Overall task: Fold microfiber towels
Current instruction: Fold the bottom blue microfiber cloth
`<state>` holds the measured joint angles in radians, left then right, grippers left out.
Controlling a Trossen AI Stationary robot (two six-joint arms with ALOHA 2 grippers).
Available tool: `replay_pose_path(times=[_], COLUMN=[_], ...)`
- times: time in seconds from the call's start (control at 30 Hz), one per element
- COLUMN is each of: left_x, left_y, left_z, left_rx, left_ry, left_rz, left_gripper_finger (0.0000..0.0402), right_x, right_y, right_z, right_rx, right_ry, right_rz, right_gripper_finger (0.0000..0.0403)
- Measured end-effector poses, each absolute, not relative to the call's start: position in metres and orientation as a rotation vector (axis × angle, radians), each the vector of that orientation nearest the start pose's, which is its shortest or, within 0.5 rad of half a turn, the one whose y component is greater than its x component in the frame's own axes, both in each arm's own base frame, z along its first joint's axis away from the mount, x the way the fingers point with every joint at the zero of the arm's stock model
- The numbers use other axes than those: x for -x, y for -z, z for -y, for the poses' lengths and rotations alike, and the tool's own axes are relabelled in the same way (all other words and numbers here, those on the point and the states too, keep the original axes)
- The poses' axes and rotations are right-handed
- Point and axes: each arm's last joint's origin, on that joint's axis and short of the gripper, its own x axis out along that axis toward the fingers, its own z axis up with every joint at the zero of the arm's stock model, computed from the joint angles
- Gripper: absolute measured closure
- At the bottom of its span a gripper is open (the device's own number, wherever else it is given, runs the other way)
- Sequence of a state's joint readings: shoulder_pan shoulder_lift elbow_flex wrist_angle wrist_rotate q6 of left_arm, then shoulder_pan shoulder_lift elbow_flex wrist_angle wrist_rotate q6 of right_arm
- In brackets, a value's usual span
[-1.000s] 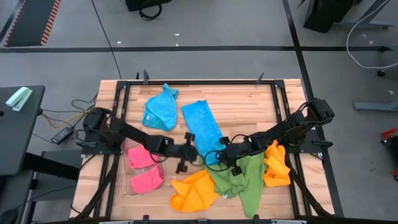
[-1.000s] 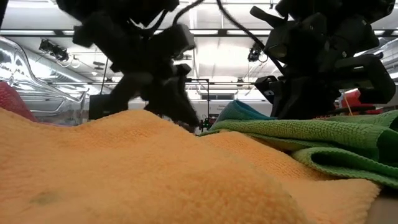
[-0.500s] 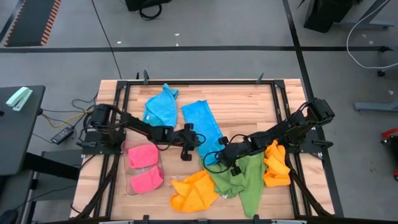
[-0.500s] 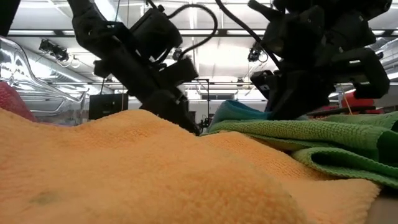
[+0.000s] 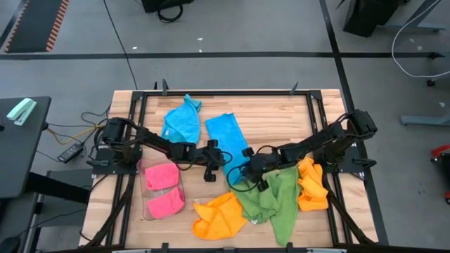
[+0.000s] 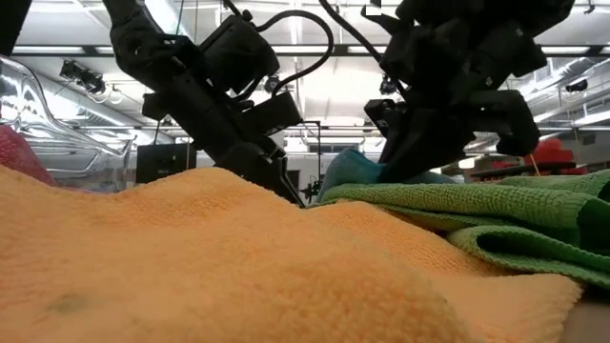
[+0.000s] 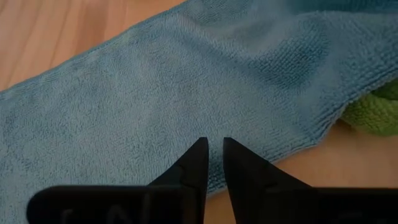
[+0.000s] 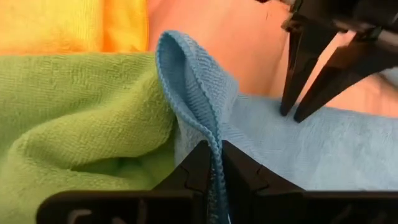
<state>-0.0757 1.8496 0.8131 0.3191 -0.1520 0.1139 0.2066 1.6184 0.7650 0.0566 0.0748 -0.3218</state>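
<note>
A sky-blue towel [image 5: 228, 137] lies spread on the wooden table, its near end beside a green towel [image 5: 271, 200]. My right gripper [image 8: 214, 148] is shut on the blue towel's near edge, which stands up as a ridge [image 8: 189, 74] against the green one. My left gripper [image 7: 212, 144] stands at the blue towel's left long edge with a narrow gap between its fingers and flat cloth showing through it. From the right wrist view, its fingertips [image 8: 286, 111] come down onto the cloth. In the high view the left gripper [image 5: 219, 160] and the right gripper [image 5: 245, 167] are close together. My left gripper sets its fingertips [image 7: 200, 149] on the blue towel's top, close to its left long edge [image 7: 261, 158], slanting down from the table's left. Nothing is pinched between them and the cloth lies flat there. My right gripper pinches the blue towel's hemmed near edge [image 8: 213, 134] between its two fingers, slanting down from the table's right. The edge rises as a folded ridge above the fingers; the rest of the towel lies on the table.
A second blue towel [image 5: 181, 123] lies bunched at the far left. Two pink towels sit in a clear tray [image 5: 145, 204] at the near left. Orange towels lie at the near middle [image 5: 219, 214] and near right [image 5: 311, 184]. A black frame [image 5: 225, 93] rims the table.
My left gripper has swung toward the table's far edge and down onto the blue towel's left edge, then kept still. My right gripper has shifted a little toward the table's left, drawing the held blue edge along.
</note>
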Motion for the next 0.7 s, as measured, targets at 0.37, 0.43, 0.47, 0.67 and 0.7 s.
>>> replay_pose_path(times=[0.37,0.43,0.47,0.67,0.7], left_x=[-0.341,-0.341,-0.341,-0.341,-0.341], left_y=[-0.114,-0.114,-0.114,-0.114,-0.114], left_z=[0.021,0.021,0.021,0.021,0.021], left_rx=[-0.194,-0.2,-0.204,-0.207,-0.206], left_ry=[-0.038,-0.048,-0.049,-0.049,-0.049], left_rz=[-0.713,-0.713,-0.714,-0.714,-0.714], left_gripper_finger=[0.0331,0.0334,0.0336,0.0344,0.0344], right_x=[-0.309,-0.31,-0.31,-0.314,-0.315], right_y=[-0.158,-0.158,-0.158,-0.156,-0.154], right_z=[-0.035,-0.029,-0.025,-0.013,-0.012], right_rx=[0.467,0.459,0.456,0.461,0.465], right_ry=[-0.319,-0.317,-0.308,-0.338,-0.351], right_rz=[-0.674,-0.675,-0.678,-0.64,-0.641], right_gripper_finger=[0.0361,0.0361,0.0361,0.0361,0.0361])
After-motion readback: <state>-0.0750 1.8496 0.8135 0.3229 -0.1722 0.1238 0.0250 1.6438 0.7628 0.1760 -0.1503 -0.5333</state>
